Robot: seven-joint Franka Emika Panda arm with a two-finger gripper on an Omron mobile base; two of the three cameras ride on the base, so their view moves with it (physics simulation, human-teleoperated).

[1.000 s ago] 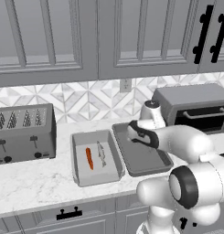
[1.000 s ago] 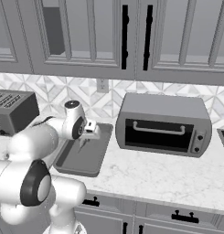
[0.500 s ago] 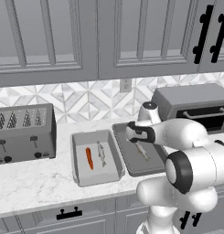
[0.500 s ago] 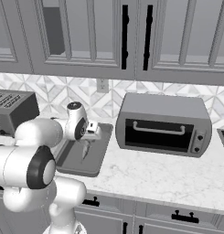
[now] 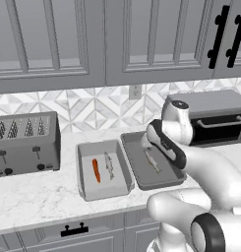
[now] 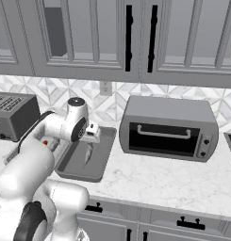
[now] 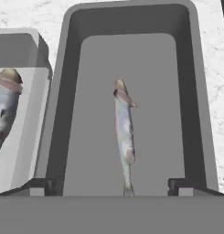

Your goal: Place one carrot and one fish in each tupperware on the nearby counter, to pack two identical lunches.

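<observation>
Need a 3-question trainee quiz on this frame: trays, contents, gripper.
1. True or false: the left tray holds a carrot and a fish.
2. What lies in the right tray?
A. carrot only
B. fish only
C. both
3. Fill in: the gripper above the right tray's fish is ____.

Key: 1 true; 2 B; 3 open.

Glossy white rounded arm (image 5: pixel 210 172) segments, dark joint rings, grey-capped wrist; small dark square fingers (image 7: pixel 40 186).
</observation>
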